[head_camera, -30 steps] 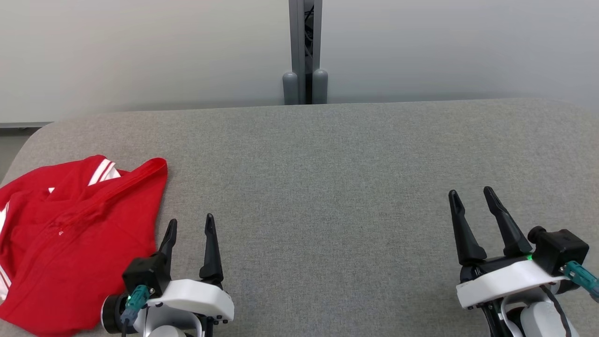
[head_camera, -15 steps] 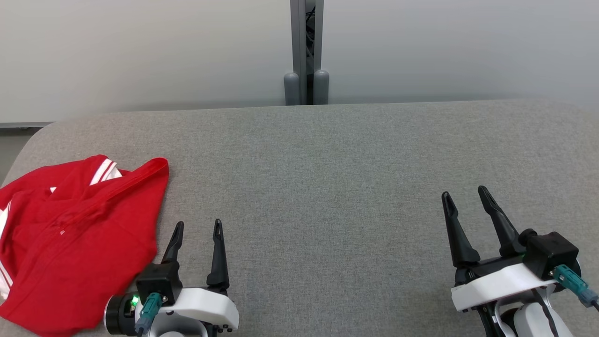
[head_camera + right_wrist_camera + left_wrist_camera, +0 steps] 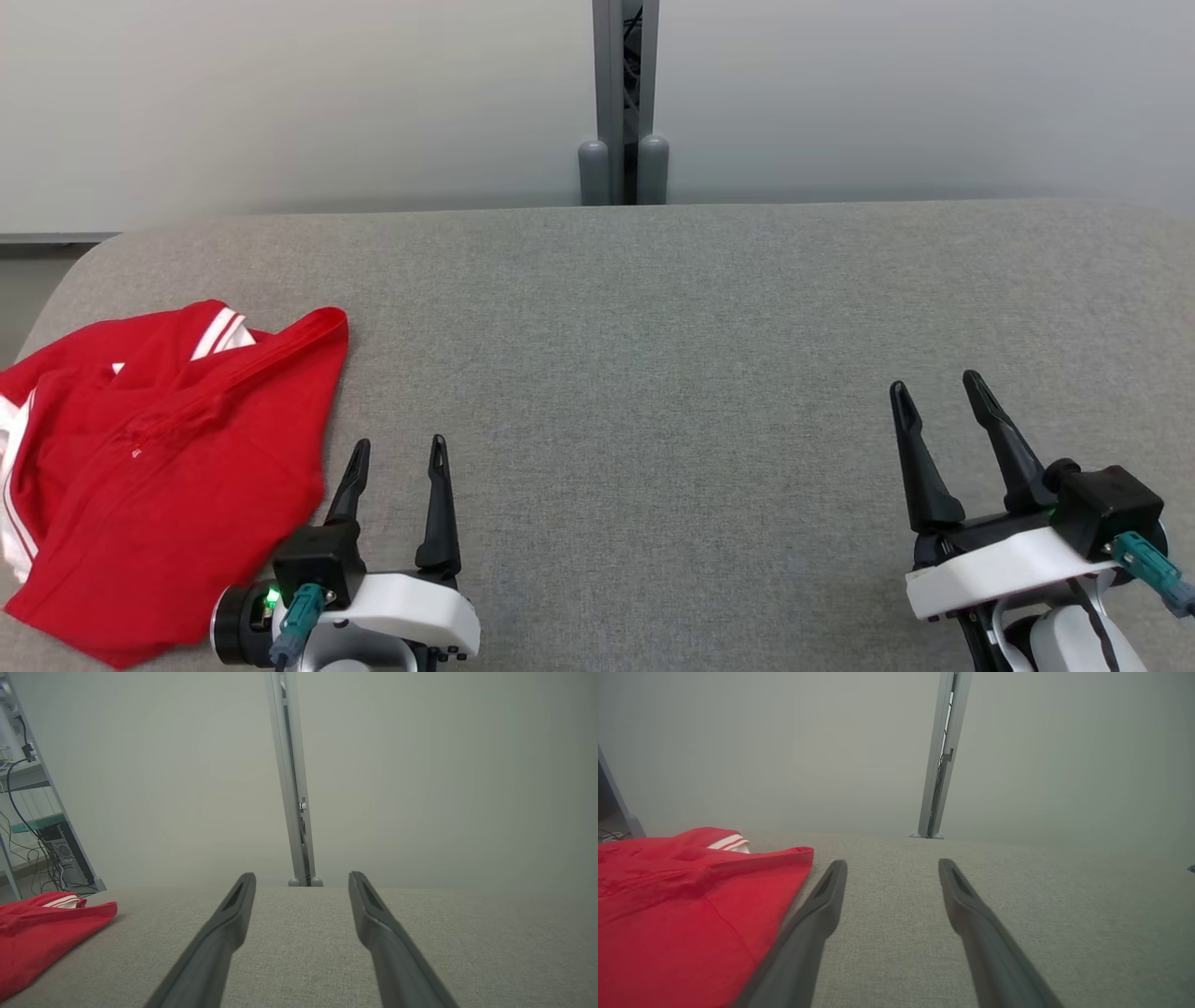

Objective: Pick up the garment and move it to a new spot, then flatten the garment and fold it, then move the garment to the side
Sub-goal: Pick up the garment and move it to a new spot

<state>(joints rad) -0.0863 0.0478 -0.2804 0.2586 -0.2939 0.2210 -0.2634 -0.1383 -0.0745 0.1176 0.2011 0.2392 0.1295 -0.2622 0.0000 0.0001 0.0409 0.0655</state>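
Grey tabletop (image 3: 653, 373) lies bare — the garment (image 3: 168, 467) sits crumpled near its left edge, just beside the left tool (image 3: 400, 443), spread and empty; the right tool (image 3: 934, 382), well apart, is spread too. A shallow pinch may catch one layer, dragging the heap askew.

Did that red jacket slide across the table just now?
No. The red garment sits slightly farther right in the head view, but the grey post behind the table shifted equally, so the camera moved, not the garment.
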